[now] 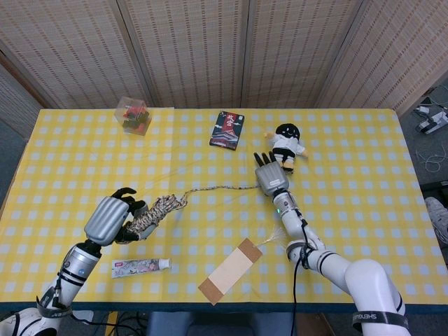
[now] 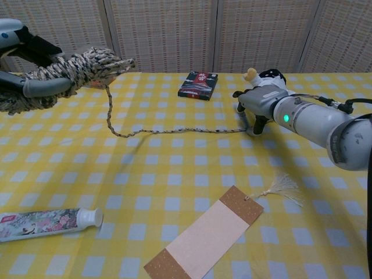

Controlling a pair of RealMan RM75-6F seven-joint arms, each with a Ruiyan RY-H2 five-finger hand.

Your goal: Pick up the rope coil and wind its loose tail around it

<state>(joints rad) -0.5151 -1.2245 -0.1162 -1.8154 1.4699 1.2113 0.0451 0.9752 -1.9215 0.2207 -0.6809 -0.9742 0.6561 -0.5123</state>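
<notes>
Head view: the left hand [image 1: 112,218] grips the rope coil [image 1: 155,212], lifted over the yellow checked bench [image 1: 364,140]. The loose tail [image 1: 217,187] runs from the coil across the cloth to the right hand [image 1: 269,177], whose fingers point forward, slightly apart, over the tail's end; whether they pinch it I cannot tell. Just beyond that hand lies a doll [image 1: 286,145]

Chest view: the coil [image 2: 64,72] sits high at left in the left hand [image 2: 26,75], the tail [image 2: 174,131] hanging down and trailing flat to the right hand's fingers [image 2: 249,116], which touch the cloth. A tasselled bookmark [image 2: 206,233] and a tube [image 2: 46,222] lie nearer
</notes>
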